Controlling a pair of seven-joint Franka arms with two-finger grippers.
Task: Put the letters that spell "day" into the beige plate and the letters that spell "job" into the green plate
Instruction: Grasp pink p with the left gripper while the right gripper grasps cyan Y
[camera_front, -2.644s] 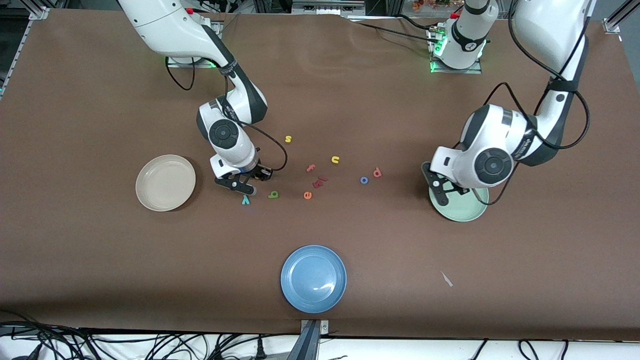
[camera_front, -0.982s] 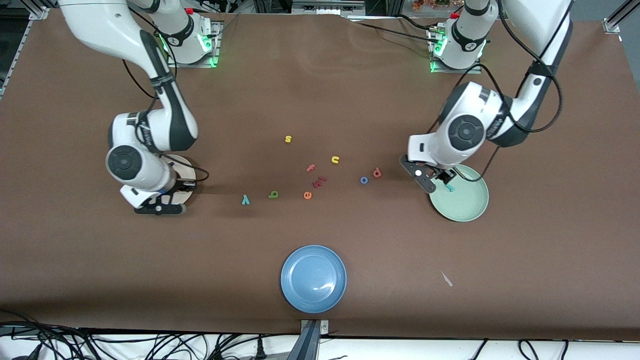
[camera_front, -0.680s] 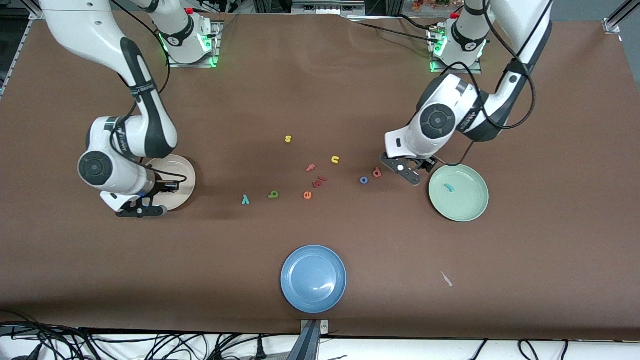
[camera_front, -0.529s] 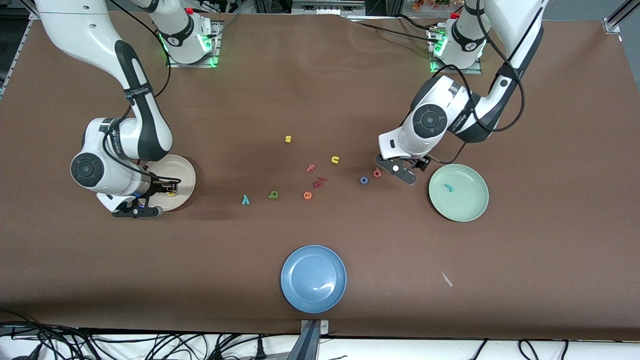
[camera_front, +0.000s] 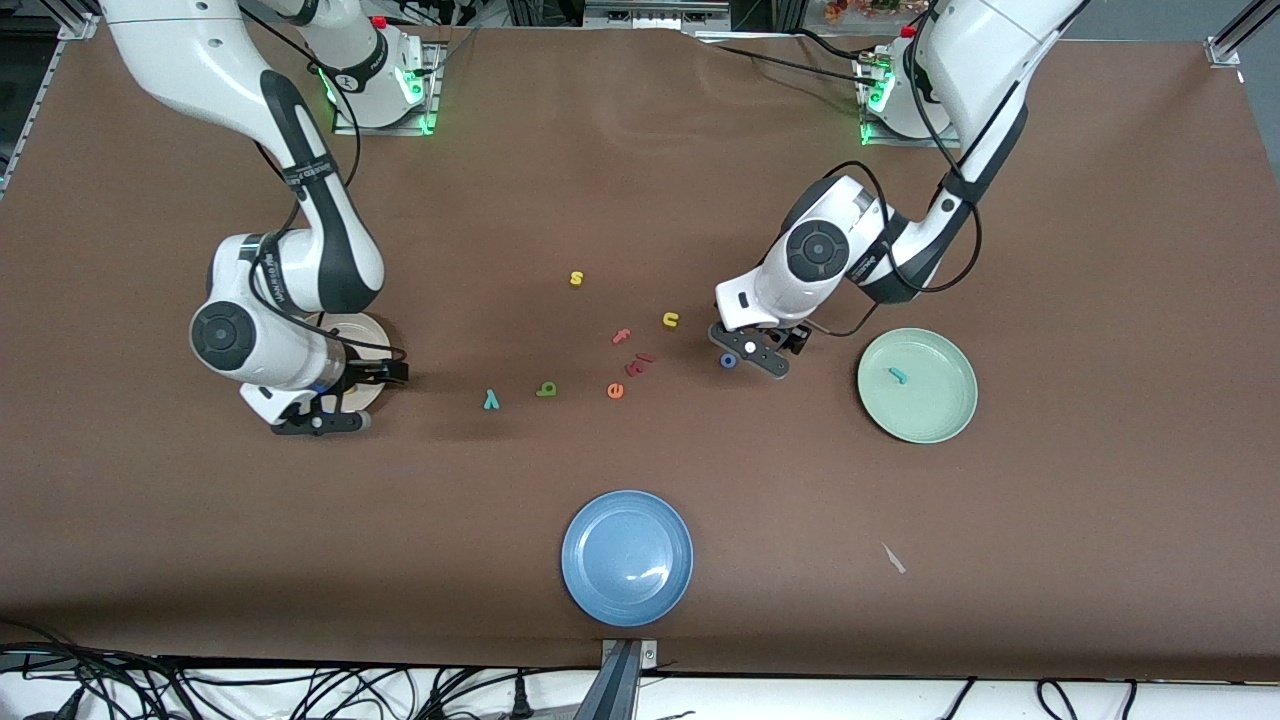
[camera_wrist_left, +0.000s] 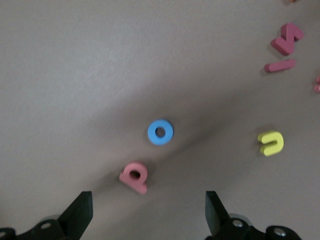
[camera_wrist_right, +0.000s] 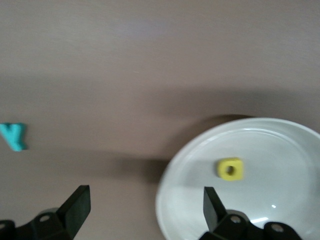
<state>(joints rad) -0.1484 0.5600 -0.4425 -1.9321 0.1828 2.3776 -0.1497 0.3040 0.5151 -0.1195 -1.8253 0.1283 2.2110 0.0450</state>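
Note:
My right gripper (camera_front: 345, 398) hangs open and empty over the edge of the beige plate (camera_front: 368, 335), whose rim (camera_wrist_right: 200, 145) faces the loose letters. A yellow "a" (camera_wrist_right: 230, 169) lies in that plate. The teal "y" (camera_front: 490, 399) and olive "d" (camera_front: 546, 389) lie on the table toward the middle; the "y" (camera_wrist_right: 13, 136) also shows in the right wrist view. My left gripper (camera_front: 755, 352) stands open above the salmon "b" (camera_wrist_left: 134, 177) and blue "o" (camera_wrist_left: 160, 132), touching neither. The teal "j" (camera_front: 898, 375) lies in the green plate (camera_front: 940, 415).
Other loose letters sit mid-table: yellow "s" (camera_front: 576, 278), yellow "u" (camera_front: 670, 320), pink "f" (camera_front: 622, 336), dark red pieces (camera_front: 638, 363) and orange "e" (camera_front: 615, 391). A blue plate (camera_front: 627, 557) stands near the front edge, with a white scrap (camera_front: 893, 558) beside it.
My right gripper opened, dropped the yellow "a" into the beige plate, then shifted toward the loose letters. My left gripper moved off the green plate to above the "b" and "o".

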